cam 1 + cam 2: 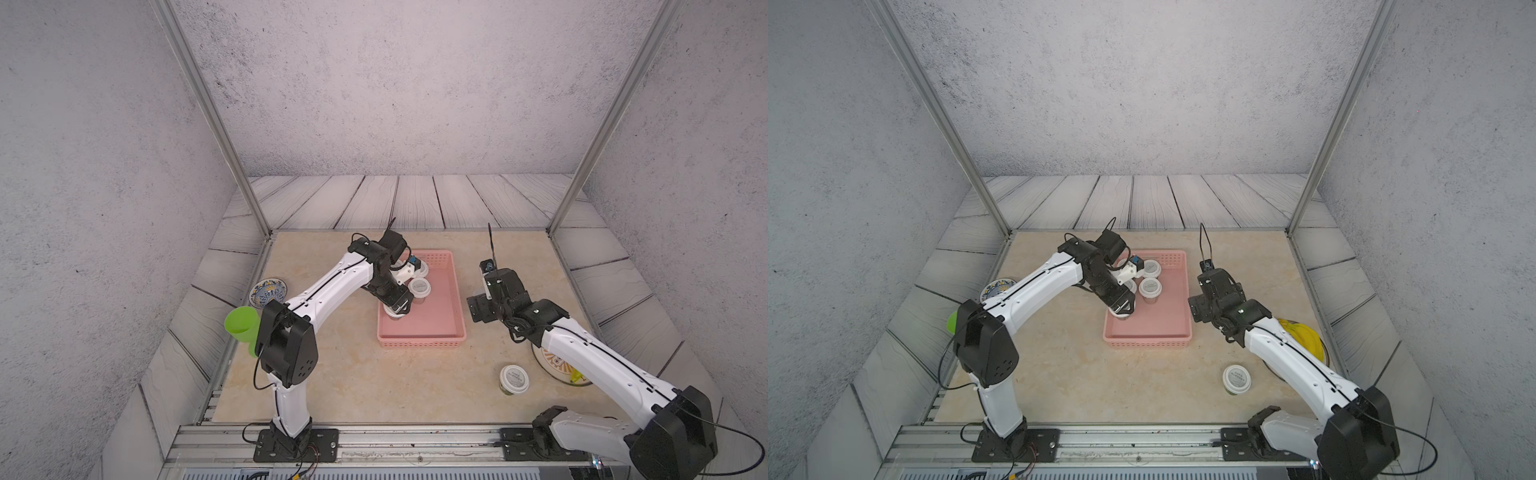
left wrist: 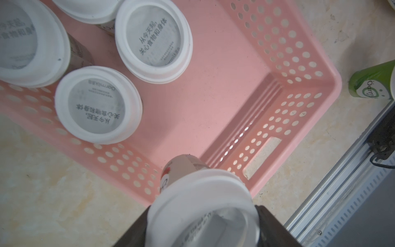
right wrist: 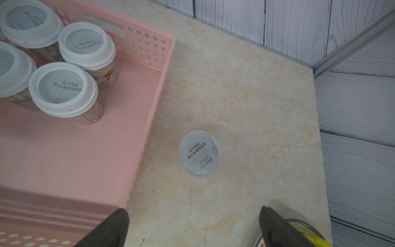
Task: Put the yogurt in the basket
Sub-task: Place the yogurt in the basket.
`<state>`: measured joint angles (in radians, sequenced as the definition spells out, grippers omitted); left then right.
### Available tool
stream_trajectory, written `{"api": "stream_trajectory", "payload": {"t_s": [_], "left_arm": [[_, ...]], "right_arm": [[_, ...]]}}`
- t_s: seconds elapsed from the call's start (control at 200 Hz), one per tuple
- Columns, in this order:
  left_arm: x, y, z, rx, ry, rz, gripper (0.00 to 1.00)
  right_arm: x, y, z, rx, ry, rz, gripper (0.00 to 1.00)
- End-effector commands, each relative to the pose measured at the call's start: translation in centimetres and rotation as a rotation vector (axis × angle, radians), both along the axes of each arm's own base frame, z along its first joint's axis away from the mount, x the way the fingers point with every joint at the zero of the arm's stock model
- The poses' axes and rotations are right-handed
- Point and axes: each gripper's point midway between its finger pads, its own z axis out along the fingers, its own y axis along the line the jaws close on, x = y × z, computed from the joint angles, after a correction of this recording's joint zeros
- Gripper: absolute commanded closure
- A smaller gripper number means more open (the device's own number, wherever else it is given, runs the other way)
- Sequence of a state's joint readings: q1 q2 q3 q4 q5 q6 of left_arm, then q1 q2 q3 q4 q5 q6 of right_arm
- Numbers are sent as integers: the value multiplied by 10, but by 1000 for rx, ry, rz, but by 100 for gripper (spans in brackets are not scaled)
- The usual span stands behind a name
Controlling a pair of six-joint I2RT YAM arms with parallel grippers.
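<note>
The pink basket (image 1: 451, 332) (image 1: 1148, 341) sits mid-table. Several yogurt cups with white lids stand in its far left part (image 1: 419, 286) (image 1: 1151, 268) (image 2: 152, 40) (image 3: 62, 87). My left gripper (image 1: 397, 309) (image 1: 1121, 309) (image 2: 203, 216) is shut on another yogurt (image 2: 198, 192), held over the basket's left side. One yogurt (image 1: 514, 379) (image 1: 1236, 379) (image 2: 372, 83) stands on the table near the front right. My right gripper (image 1: 478, 305) (image 3: 193, 213) hangs open over the table right of the basket. A round piece with the same grey print (image 3: 199, 153) lies below it; I cannot tell whether it is a cup or a lid.
A bright green cup (image 1: 241, 326) and a patterned plate (image 1: 268, 293) stand at the table's left edge. A bowl with something yellow (image 1: 1304, 336) lies under my right arm. A metal rail (image 1: 374, 440) runs along the front.
</note>
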<state>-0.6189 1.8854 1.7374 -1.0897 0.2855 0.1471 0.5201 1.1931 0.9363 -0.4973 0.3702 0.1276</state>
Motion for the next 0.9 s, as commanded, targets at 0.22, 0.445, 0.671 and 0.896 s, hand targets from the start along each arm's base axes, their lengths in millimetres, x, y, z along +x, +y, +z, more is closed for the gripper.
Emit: {"api": "stream_trajectory", "payload": {"t_s": [0.22,0.445,0.671,0.896], "left_arm": [[16,-18,-27,2,31,43,29],[28,-20,-51,28,18,48,29],[32,-18,-70,62,12,38,29],[30,-13,-79,86,22,40,27]], "right_arm": [[1,-4,6,10,-19,-21,0],[2,-3,5,19,-14,-18,0],[3,-3,4,25,-11,-18,0],[3,-3,3,30,-6,-19,0]]}}
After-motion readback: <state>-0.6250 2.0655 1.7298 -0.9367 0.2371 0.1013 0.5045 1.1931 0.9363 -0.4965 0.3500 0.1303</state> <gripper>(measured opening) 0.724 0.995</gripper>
